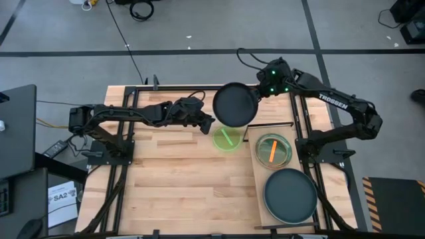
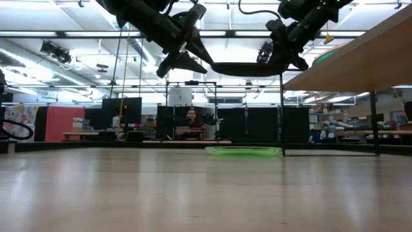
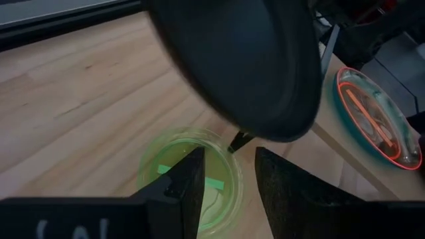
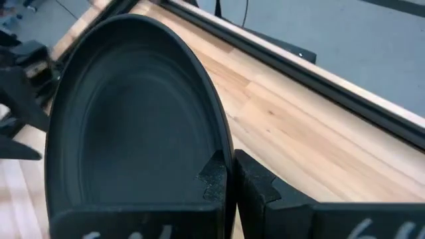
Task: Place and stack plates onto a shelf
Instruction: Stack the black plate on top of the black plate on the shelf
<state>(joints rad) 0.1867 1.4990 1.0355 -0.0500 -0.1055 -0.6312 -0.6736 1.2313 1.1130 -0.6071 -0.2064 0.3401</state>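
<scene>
Black plate (image 1: pixel 235 104) held level by right gripper (image 1: pixel 260 93).

Even overhead lighting, ceiling strip lights glaring, wrist foregrounds blurred

The plate (image 1: pixel 235 104) held aloft is matte black. At its six o'clock a translucent lime plate (image 1: pixel 228 139) carries a paler green stripe. On the pale wood shelf (image 1: pixel 260 192), a cyan-rimmed plate (image 1: pixel 273 150) shows an orange ring and bar, perhaps a second plate inside it. At its six o'clock lies another black plate (image 1: pixel 290 196). The table (image 1: pixel 172 179) is blond planked wood.
</scene>
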